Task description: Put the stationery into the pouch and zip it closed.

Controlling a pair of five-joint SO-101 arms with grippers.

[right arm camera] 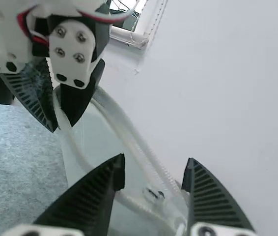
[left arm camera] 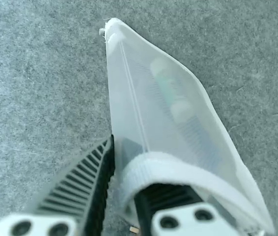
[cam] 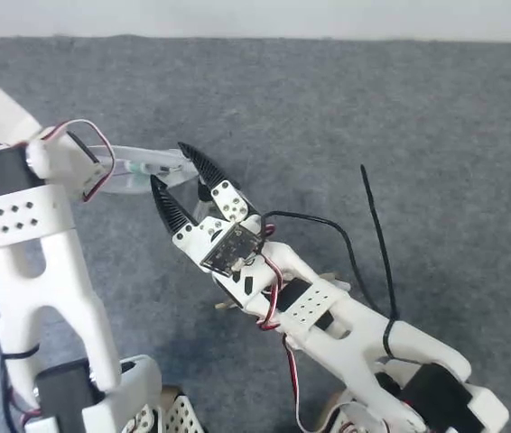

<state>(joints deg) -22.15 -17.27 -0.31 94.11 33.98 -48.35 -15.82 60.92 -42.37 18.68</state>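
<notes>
Your left hand [left arm camera: 124,167] is pinched shut on one end of the see-through pouch [left arm camera: 168,113] (pale green stationery [left arm camera: 164,81] sits inside). Your right hand [cam: 167,164] is part open, the pouch's other end between its fingers, upper left in the high view, above the grey worktop [cam: 400,108].

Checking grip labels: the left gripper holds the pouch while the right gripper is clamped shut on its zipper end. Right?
No: the right gripper is open, jaws spread either side of the zipper end, per the right wrist view. The left gripper does hold the pouch.
</notes>
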